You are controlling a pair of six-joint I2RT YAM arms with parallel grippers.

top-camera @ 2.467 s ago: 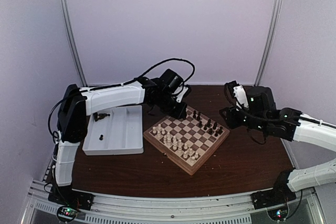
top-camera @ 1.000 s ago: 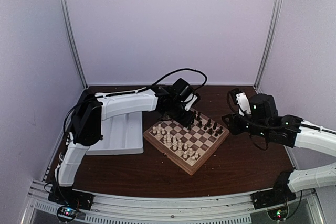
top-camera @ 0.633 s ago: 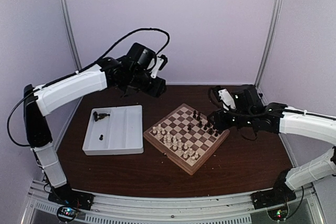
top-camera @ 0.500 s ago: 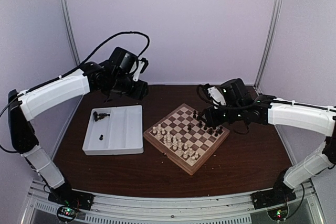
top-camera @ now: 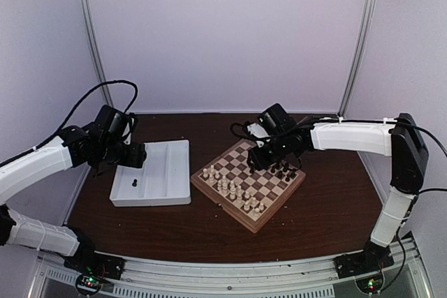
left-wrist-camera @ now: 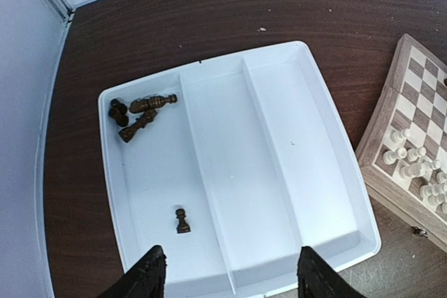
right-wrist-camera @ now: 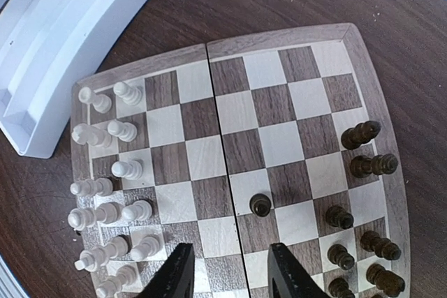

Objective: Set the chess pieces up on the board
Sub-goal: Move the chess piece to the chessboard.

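L arm swung back from board [right-wrist-camera: 279,35] to tray [left-wrist-camera: 279,137], L fingers [left-wrist-camera: 150,271] spread empty over dark pieces [left-wrist-camera: 154,101]; R fingers [right-wrist-camera: 178,270], parted & empty, over board.

On the table [top-camera: 314,214], the tray [top-camera: 164,172] lies just left of the board [top-camera: 223,204]. In the tray's leftmost compartment, three chess pieces [left-wrist-camera: 140,111] lie together at the far end, and a lone pawn [left-wrist-camera: 182,220] stands nearer the front. On the board, the other set's pieces [right-wrist-camera: 112,193] crowd the side nearest the tray, the board's chess pieces [right-wrist-camera: 349,242] line the opposite side, and a single pawn [right-wrist-camera: 260,204] stands further in.
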